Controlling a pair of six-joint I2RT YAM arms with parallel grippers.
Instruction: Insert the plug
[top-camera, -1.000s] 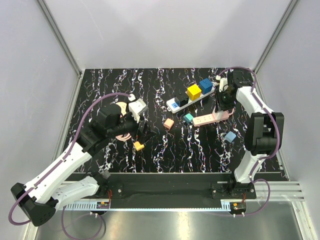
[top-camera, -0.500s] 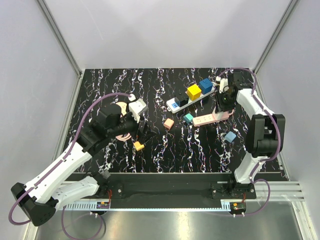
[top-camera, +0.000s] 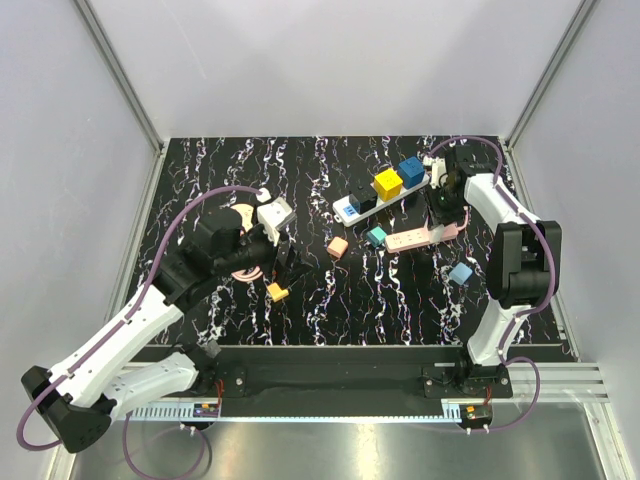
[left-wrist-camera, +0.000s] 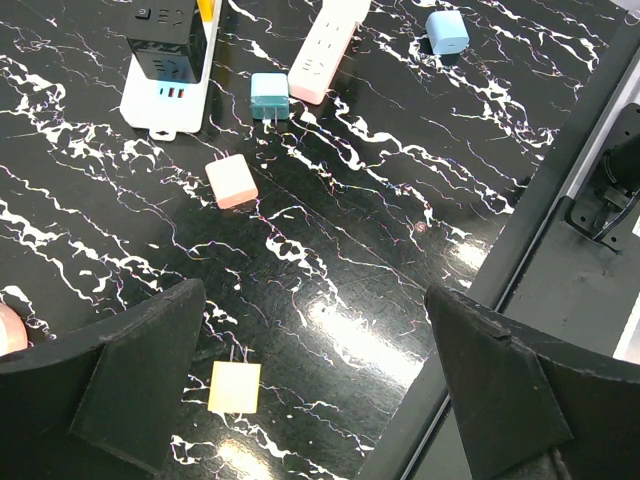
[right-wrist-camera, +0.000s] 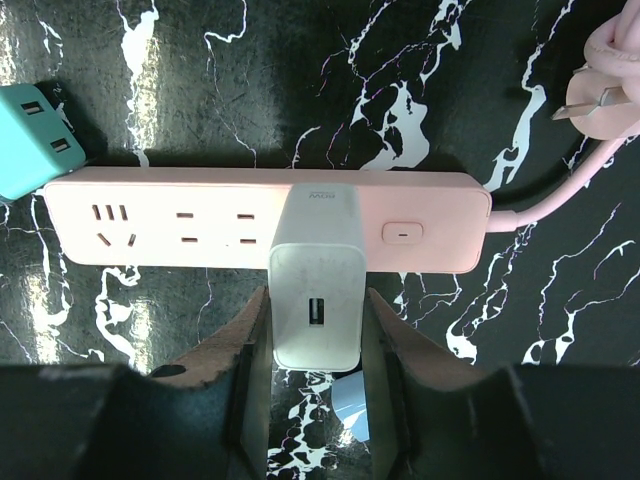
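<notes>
My right gripper (right-wrist-camera: 315, 335) is shut on a white plug (right-wrist-camera: 315, 285), one finger on each of its sides. The plug stands against the pink power strip (right-wrist-camera: 180, 225), over the socket beside the strip's switch; its prongs are hidden. From above, that gripper (top-camera: 443, 205) hangs over the right end of the pink strip (top-camera: 412, 239). My left gripper (left-wrist-camera: 315, 340) is open above the table with nothing between its fingers. A yellow plug (left-wrist-camera: 234, 387) lies close to its left finger.
A white strip (top-camera: 375, 200) at the back carries a yellow cube (top-camera: 388, 183) and a blue cube (top-camera: 412, 171). Loose on the table are a teal plug (top-camera: 376, 236), a pink plug (top-camera: 338, 247) and a light blue plug (top-camera: 460, 273). The pink cable (right-wrist-camera: 560, 200) curls right.
The right wrist has lowered slightly while still holding the white plug at the strip. The left arm has not moved.
</notes>
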